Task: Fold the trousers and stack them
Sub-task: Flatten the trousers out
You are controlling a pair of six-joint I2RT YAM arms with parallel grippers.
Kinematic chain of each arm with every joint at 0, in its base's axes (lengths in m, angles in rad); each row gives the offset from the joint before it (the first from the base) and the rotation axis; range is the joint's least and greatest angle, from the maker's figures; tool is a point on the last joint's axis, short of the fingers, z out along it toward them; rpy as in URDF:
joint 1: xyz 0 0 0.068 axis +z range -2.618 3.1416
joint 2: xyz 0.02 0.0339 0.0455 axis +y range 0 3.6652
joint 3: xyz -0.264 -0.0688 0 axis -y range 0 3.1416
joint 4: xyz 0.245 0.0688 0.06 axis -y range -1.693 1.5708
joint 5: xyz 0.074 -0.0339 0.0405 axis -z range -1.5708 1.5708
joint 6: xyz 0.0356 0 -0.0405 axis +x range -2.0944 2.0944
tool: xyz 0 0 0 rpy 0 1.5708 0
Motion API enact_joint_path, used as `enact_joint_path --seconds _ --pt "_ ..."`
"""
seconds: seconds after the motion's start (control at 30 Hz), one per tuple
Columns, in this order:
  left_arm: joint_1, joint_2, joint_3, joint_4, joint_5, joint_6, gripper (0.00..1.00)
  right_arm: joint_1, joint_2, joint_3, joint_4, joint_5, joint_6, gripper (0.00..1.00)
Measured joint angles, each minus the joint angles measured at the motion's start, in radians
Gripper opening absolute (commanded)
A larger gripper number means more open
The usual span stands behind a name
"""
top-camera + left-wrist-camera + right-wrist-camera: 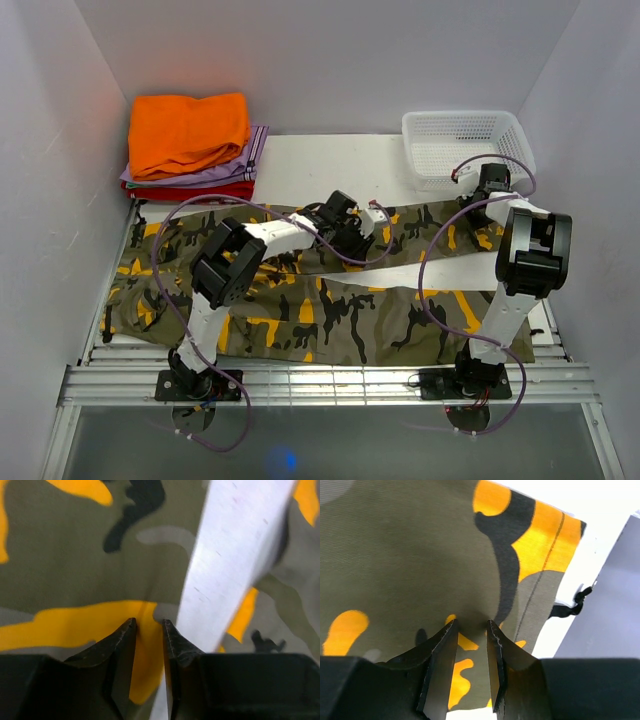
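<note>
Left gripper (149,623): partly open. The two fingers (122,647) stand close together with a narrow band of yellow-orange cloth visible beneath the gap between them. The gripper sits on the edge of one leg of the trousers (75,555), where the cloth meets a bare white strip of table (235,545). On the right of that strip, more camouflage cloth is visible.

Right gripper (472,623): clenched on the trousers. The fingers (440,655) pinch olive cloth beside a black and a yellow-orange patch, and creases in the cloth run toward the fingertips. The grip is close to the hemmed end of a leg. White table surface and a grey wall (615,605) lie to the right of the hem.

Location in the top view:
- The left arm reaches from its base at the near left toward the middle of the table. Its gripper meets the far leg about midway along that leg.
- The right arm reaches from its base at the near right to the far right. Its gripper meets the right end of the same far leg.

Trousers: spread flat across the table, waist end at the left, both legs running to the right. A wedge of bare table separates the far leg from the near leg and widens toward the right.

Surroundings:
- A white mesh basket (460,117) stands at the far right, just beyond the right gripper.
- At the far left corner, a folded orange garment (188,130) lies on top of lilac (252,158) and red (195,190) folded clothes. This pile is just beyond the waist end of the trousers.
</note>
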Motion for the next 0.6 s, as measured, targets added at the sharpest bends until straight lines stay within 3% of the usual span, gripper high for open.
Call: enact_joint_path --seconds 0.07,0.2,0.37,0.47,0.5,0.53,0.6 --pt "-0.013 -0.043 -0.053 -0.006 0.028 -0.005 0.36 -0.008 0.002 0.002 0.0 0.0 -0.002 0.36" --pt "-0.052 -0.097 -0.127 -0.027 0.064 -0.016 0.44 -0.011 0.002 0.001 -0.003 -0.005 -0.002 0.35" --pt "-0.072 -0.122 -0.13 -0.071 0.066 -0.029 0.65 -0.012 -0.011 -0.021 0.011 0.0 -0.027 0.38" --pt "-0.052 -0.152 -0.11 -0.123 0.048 -0.043 0.84 -0.029 -0.024 -0.028 0.008 0.003 -0.048 0.55" --pt "-0.035 -0.163 -0.091 -0.145 0.045 -0.049 0.84 -0.038 -0.033 -0.028 -0.003 0.0 -0.051 0.79" --pt "-0.01 -0.177 -0.065 -0.163 0.046 -0.061 0.85 -0.048 -0.043 -0.028 -0.027 -0.008 -0.054 0.93" --pt "0.069 -0.212 -0.003 -0.201 0.049 -0.074 0.86 -0.064 -0.076 -0.016 -0.08 -0.04 -0.068 0.9"
